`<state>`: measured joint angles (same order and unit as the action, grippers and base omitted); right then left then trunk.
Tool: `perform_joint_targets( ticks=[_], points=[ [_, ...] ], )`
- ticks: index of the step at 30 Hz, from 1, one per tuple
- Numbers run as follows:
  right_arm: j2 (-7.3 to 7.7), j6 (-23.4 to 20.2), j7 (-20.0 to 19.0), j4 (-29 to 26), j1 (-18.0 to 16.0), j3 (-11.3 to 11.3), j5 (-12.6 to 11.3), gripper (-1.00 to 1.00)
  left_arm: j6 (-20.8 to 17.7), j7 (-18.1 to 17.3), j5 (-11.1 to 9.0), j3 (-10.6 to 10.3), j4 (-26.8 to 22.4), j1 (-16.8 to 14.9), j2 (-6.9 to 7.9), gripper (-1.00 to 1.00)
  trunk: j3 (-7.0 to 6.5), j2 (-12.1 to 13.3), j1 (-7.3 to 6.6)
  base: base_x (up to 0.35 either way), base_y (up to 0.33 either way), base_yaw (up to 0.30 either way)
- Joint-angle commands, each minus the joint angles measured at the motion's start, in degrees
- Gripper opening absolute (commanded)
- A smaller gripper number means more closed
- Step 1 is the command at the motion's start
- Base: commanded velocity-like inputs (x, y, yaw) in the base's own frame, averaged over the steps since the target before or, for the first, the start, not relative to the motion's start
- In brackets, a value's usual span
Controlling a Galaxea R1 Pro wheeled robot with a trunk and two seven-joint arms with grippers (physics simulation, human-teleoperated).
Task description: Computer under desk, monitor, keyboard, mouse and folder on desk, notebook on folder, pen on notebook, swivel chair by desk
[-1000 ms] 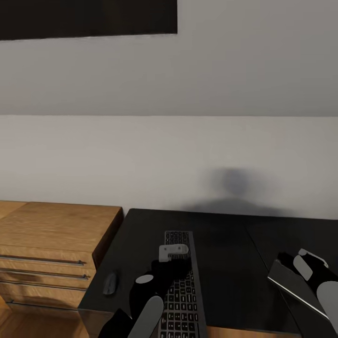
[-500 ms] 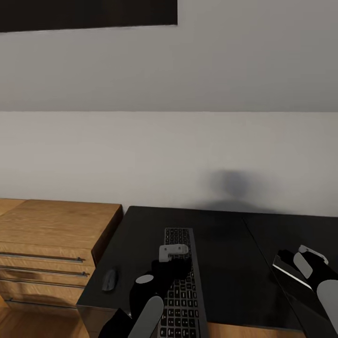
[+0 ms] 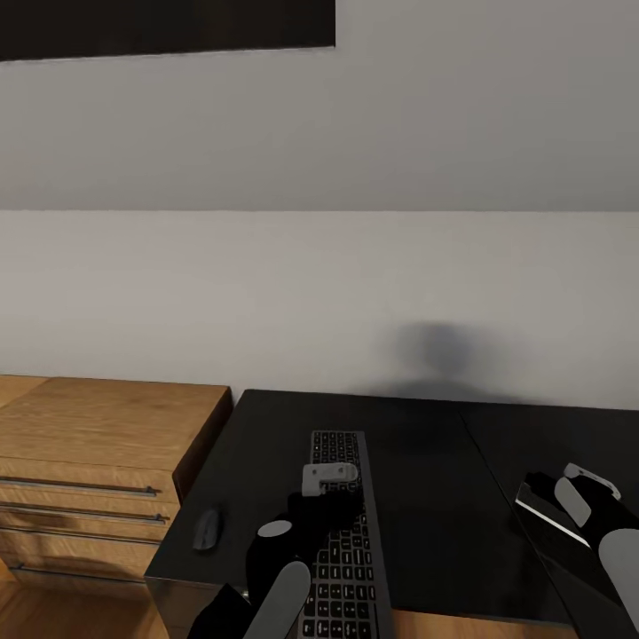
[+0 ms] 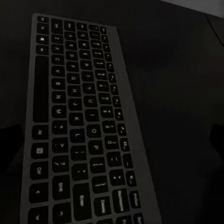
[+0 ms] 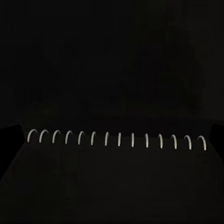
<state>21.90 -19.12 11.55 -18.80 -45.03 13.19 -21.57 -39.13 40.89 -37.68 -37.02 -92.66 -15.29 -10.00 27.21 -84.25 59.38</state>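
Our left jaws [image 3: 330, 475], state unclear, hung over the keyboard [image 3: 342, 541]; right jaws [image 3: 568, 497] gripped the notebook [image 3: 568, 546].

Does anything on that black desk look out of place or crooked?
The keyboard lies end-on, running from the desk's front edge toward the wall rather than along it. The mouse sits apart near the corner.
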Motion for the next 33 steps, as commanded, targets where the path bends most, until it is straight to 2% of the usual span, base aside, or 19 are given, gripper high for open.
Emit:
perform_joint_targets(
  ticks=[1,6,11,21,33],
  points=[
    [-0.01,-0.21,0.32,1.79,0.03,0.17,-1.11,1.00,-0.07,0.59,-0.55,-0.06,-0.07,-0.05,0.00,1.00,0.07,-0.03,0.00,0.000,0.000,0.000],
    [-0.04,-0.21,0.32,1.80,0.03,0.17,-1.10,1.00,-0.07,0.59,-0.55,-0.07,-0.07,-0.05,0.00,1.00,0.07,-0.03,0.00,-0.024,0.000,0.000],
    [-0.02,-0.17,0.32,1.77,0.03,0.17,-1.04,1.00,-0.07,0.59,-0.55,-0.12,-0.07,-0.08,0.00,1.00,0.07,-0.03,0.00,-0.219,0.000,0.000],
    [-0.07,-0.13,0.32,1.78,0.02,0.17,-1.02,1.00,-0.07,0.59,-0.49,-2.13,-0.07,-0.09,0.00,1.00,0.07,-0.03,0.00,-0.071,0.005,0.000],
    [-0.04,-0.12,0.32,1.77,0.02,0.17,-1.02,1.00,-0.07,0.59,-0.52,-2.35,-0.07,-0.07,0.00,1.00,0.07,-0.03,0.00,-0.151,0.068,0.000]
  ],
)
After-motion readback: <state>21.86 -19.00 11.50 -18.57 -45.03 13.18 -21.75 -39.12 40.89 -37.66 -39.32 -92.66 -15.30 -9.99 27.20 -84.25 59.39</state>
